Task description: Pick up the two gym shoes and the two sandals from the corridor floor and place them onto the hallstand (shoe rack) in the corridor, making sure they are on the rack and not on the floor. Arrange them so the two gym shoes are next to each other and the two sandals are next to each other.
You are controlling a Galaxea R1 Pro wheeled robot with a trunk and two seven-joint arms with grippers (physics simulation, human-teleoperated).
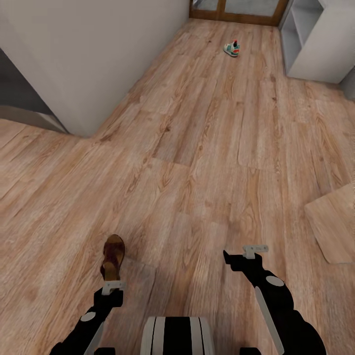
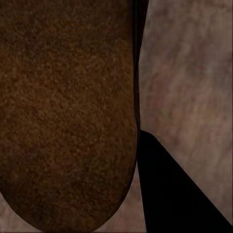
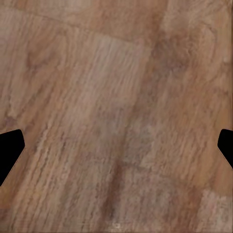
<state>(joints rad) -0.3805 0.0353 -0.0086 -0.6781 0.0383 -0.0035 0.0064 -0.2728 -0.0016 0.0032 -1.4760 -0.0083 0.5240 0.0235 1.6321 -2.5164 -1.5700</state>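
In the head view the left tool [image 1: 112,283] holds a brown sandal [image 1: 113,257] at about seven o'clock, the sandal standing out ahead of the wrist, tipped on its side above the corridor floor [image 1: 197,148]. In the left wrist view the sandal's brown sole [image 2: 68,116] sits right against the camera, with one dark finger [image 2: 170,194] beside it, so the tool is clenched on the sandal. The right tool [image 1: 239,256], at about five o'clock, hangs over bare planks; in the right wrist view its two fingertips [image 3: 9,150] stand wide apart, released. A gym shoe [image 1: 231,48] lies on the floor at twelve o'clock. The hallstand [image 1: 315,44] stands at one o'clock; its visible cubbies look empty.
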